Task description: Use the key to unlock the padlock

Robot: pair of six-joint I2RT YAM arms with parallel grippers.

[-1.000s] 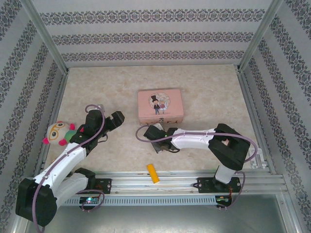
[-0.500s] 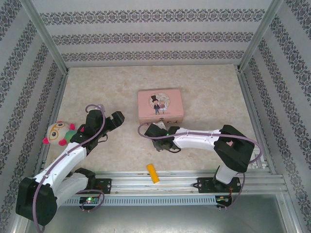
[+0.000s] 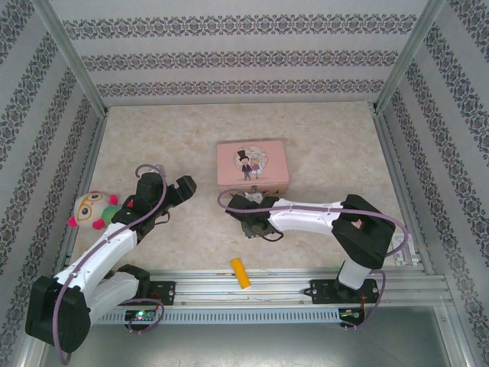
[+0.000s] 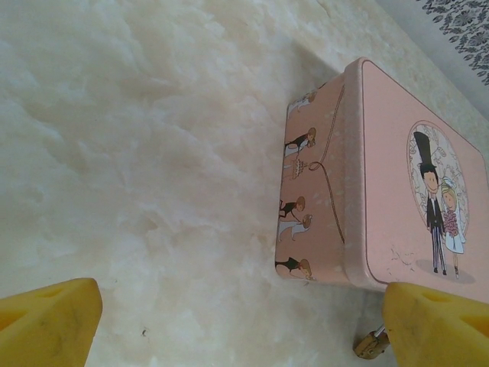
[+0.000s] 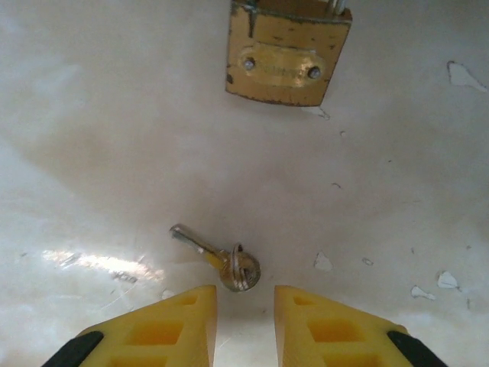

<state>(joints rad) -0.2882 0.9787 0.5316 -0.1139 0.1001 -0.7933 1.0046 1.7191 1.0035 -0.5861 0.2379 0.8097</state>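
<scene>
One loose piece on the pale table, the key, and a padlock hanging at the front of the pink tin, neither one held.
In the right wrist view the key lies flat at lower centre, its round head just ahead of the right gripper, whose yellow fingers stand narrowly parted with nothing between them; the padlock is at the top edge, apart from the key. The left gripper is spread wide and empty, with the pink tin at right.
</scene>
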